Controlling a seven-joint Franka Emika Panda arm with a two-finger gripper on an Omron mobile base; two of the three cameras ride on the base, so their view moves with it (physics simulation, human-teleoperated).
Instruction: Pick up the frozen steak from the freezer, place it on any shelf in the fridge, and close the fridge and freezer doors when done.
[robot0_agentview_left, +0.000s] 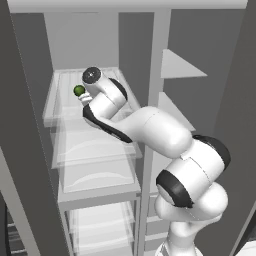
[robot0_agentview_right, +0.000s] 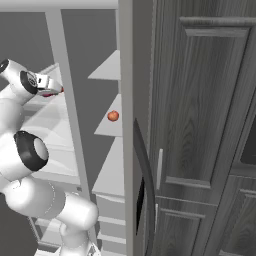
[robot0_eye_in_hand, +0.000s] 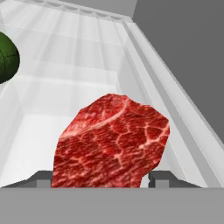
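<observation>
The frozen steak (robot0_eye_in_hand: 113, 140), a red marbled slab, sits between my two finger tips, low over the clear shelf (robot0_eye_in_hand: 78, 52) in the fridge. My gripper (robot0_eye_in_hand: 99, 179) is shut on it. From the left base view my arm reaches into the wider section, with the hand over the upper clear shelf (robot0_agentview_left: 60, 107). In the right base view a bit of red steak (robot0_agentview_right: 54, 92) shows at the gripper (robot0_agentview_right: 56, 90). The freezer (robot0_agentview_left: 180, 67), with plain grey shelves, stands open to the right of the fridge. Whether the steak touches the shelf, I cannot tell.
A dark green round fruit (robot0_eye_in_hand: 5, 57) lies on the same shelf, left of the steak, also seen by the hand (robot0_agentview_left: 79, 90). A small red-orange fruit (robot0_agentview_right: 113, 116) rests on a freezer shelf. An open grey door (robot0_agentview_right: 137, 165) stands edge-on beside wooden cabinets (robot0_agentview_right: 200, 125).
</observation>
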